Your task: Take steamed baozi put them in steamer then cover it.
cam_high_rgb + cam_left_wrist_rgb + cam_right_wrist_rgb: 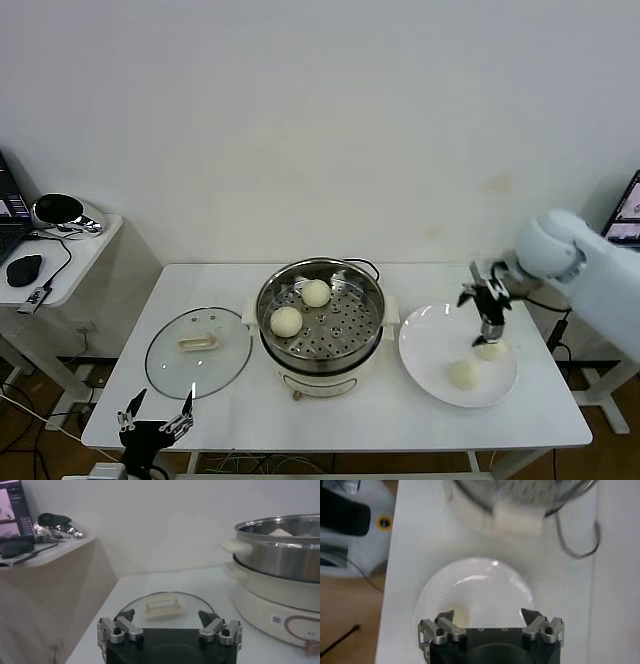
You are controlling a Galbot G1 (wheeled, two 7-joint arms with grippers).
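The steamer point(330, 374) stands mid-table, with two steamed baozi on its perforated tray point(316, 292) point(286, 320). Two more baozi point(464, 373) point(490, 350) lie on the white plate point(425, 340) to its right. My right gripper point(490, 326) is moving open well above the plate, holding nothing; its wrist view shows the plate point(475, 585) under the open gripper point(487, 616). The cover point(198, 350) lies flat on the table left of the steamer. My left gripper point(155, 420) waits open at the table's front left edge, facing the cover point(162, 605) and steamer point(280, 555).
A low side table point(85, 255) at the far left carries a mouse point(24, 268), a laptop and a shiny object. The steamer's cable point(575, 540) runs behind it on the white table point(340, 420). A screen edge point(625, 215) shows at the far right.
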